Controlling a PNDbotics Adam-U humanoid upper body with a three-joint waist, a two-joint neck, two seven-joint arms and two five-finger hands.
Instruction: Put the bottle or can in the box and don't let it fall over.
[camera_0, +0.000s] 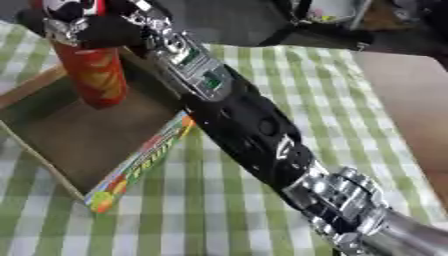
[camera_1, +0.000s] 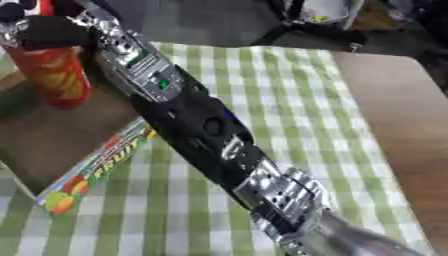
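The red can (camera_0: 94, 75) was held in the air over the open cardboard box (camera_0: 96, 135), near its far corner. The right hand (camera_0: 74, 25) was curled round the can's middle, fingers clamped on it. The right arm (camera_0: 254, 125) (black, with silver joints) stretched across the green checked tablecloth (camera_0: 350, 100), hiding part of the box's colourful printed flap (camera_0: 140, 162).

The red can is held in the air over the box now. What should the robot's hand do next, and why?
Probably lower the can into the box before letting go. The red can is held in the air above the floor of the box, with the right hand wrapped round its middle, so letting go now could tip it.
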